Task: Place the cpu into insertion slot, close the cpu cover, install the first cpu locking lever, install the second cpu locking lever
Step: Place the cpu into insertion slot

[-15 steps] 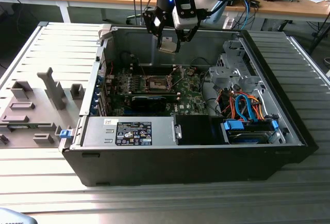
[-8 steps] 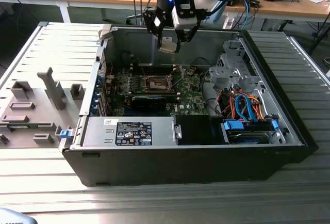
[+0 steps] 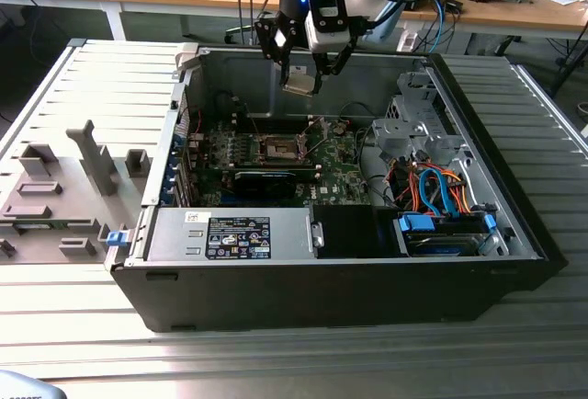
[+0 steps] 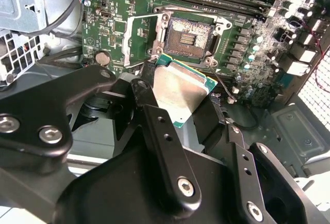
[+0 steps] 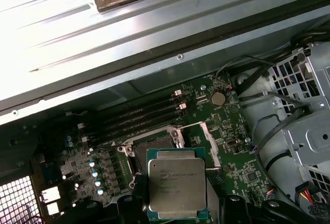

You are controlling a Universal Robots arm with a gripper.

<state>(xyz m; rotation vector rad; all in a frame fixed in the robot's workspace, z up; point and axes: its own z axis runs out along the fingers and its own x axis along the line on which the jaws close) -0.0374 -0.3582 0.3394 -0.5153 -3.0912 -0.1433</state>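
Note:
My gripper (image 3: 300, 75) hangs over the open computer case, shut on the cpu (image 3: 299, 84), a flat square chip with a dull silver top and a green edge. In both wrist views the cpu (image 4: 180, 92) (image 5: 176, 185) sits between the black fingers (image 4: 154, 126) (image 5: 129, 206), apart from and above the board. The insertion slot (image 3: 280, 149) (image 4: 190, 33) lies below on the green board, its dark centre bare; in the first wrist view the chip hides part of the slot (image 5: 149, 144). The cpu cover (image 4: 138, 37) (image 5: 206, 139) stands flipped open beside the slot.
The case walls (image 3: 230, 73) ring the board. A long black card (image 3: 266, 181) lies near the slot, with memory slots (image 5: 139, 115) on its other side. A metal drive cage (image 3: 413, 128) and orange and blue cables (image 3: 436, 192) stand at the exterior view's right. A grey fixture (image 3: 64, 188) lies outside.

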